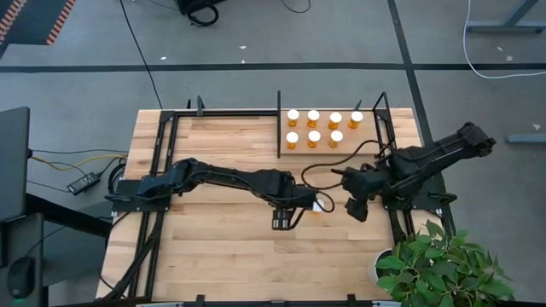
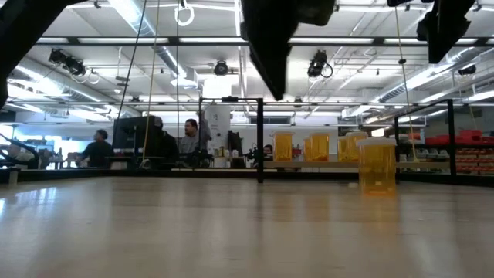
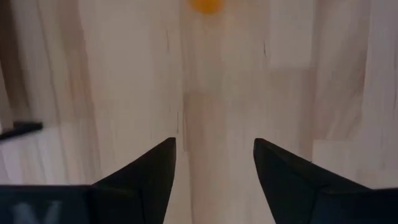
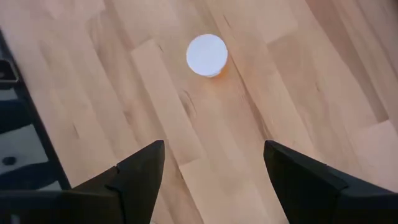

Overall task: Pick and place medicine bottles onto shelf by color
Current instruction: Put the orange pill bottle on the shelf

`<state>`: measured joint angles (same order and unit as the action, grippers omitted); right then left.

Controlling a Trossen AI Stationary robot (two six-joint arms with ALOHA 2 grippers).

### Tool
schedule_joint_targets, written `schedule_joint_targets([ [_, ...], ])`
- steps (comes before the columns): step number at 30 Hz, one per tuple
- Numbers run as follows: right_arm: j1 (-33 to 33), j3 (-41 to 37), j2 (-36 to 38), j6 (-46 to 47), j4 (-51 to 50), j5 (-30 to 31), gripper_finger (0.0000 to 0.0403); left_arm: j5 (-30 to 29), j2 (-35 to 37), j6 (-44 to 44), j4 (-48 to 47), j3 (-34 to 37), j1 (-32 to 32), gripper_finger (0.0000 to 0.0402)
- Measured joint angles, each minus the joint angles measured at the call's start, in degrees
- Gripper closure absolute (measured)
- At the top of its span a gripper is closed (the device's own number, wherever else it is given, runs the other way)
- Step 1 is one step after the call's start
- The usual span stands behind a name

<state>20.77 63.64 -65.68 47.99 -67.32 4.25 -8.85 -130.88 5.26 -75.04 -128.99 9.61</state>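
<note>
Now I am hovering my left claw open and empty just beside the last medicine bottle, standing mid-desk toward the right edge; seven others are sitting on the shelf. Light, stiff, slippery plastic, probably: gripping low around the orange body.

My right claw is waiting open, empty.

You get the table from overhead and level from its top; both wrist views look down near one bottle.
</note>
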Motion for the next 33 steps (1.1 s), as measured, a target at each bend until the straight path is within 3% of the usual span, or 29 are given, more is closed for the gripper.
schedule_joint_targets([
  [12, 0.0, 0.0, 5.6, 6.7, -0.9, 2.6, 0.0120, -0.3, 4.7, -1.5, -5.3, 0.1, -0.7, 0.0196],
  [24, 0.4, 0.0, 10.5, 13.7, -1.2, 4.0, 0.0120, -1.6, 11.3, -5.7, 1.4, 1.6, -1.5, 0.0225],
  [27, 0.8, 0.0, 10.6, 14.9, -1.2, 3.8, 0.0120, -1.1, 16.1, -5.0, 6.6, 12.4, -1.5, 0.0233],
  [33, 1.7, 0.0, 10.6, 15.8, -1.1, 3.5, 0.0120, -0.1, 35.8, 2.6, 29.2, 47.4, -1.8, 0.0237],
])
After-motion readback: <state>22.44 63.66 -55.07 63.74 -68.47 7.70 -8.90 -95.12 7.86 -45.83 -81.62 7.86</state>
